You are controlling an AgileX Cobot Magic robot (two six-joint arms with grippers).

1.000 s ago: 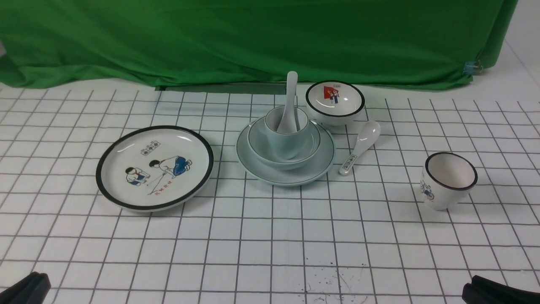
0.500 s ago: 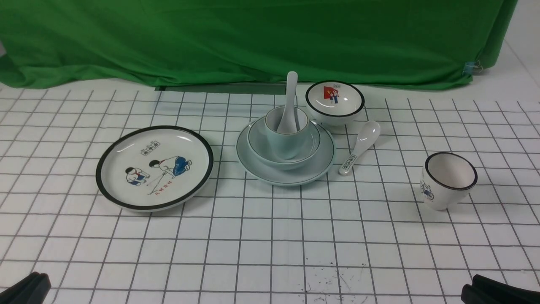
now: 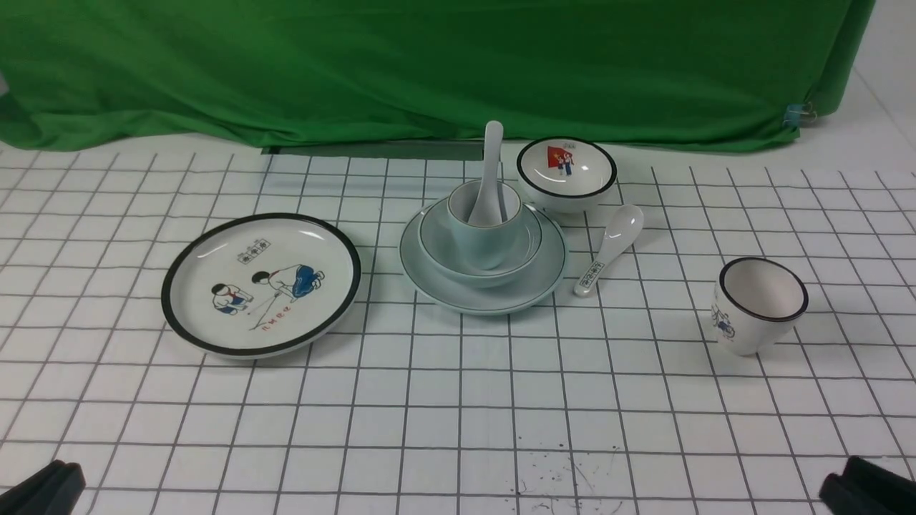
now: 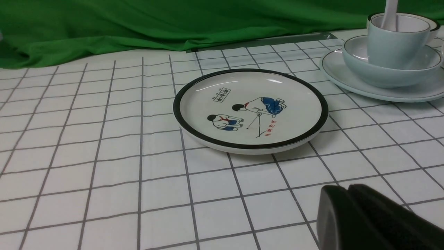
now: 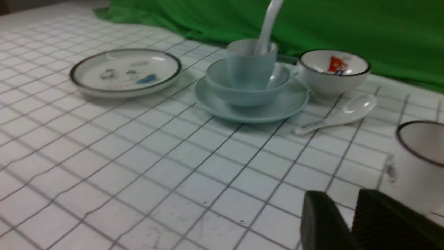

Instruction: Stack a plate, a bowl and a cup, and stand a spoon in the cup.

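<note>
Flanking stack: cartoon plate, flag bowl.

The left gripper and right gripper showed only as matte black, blocky, smooth-edged fingers.

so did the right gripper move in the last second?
Yes. The right gripper slid rightward toward the frame corner, away from the ink specks on the table; the dishes held position.

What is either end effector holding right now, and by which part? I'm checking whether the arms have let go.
Nothing. The left end effector and right end effector sit near the table's front edge, both empty.
</note>
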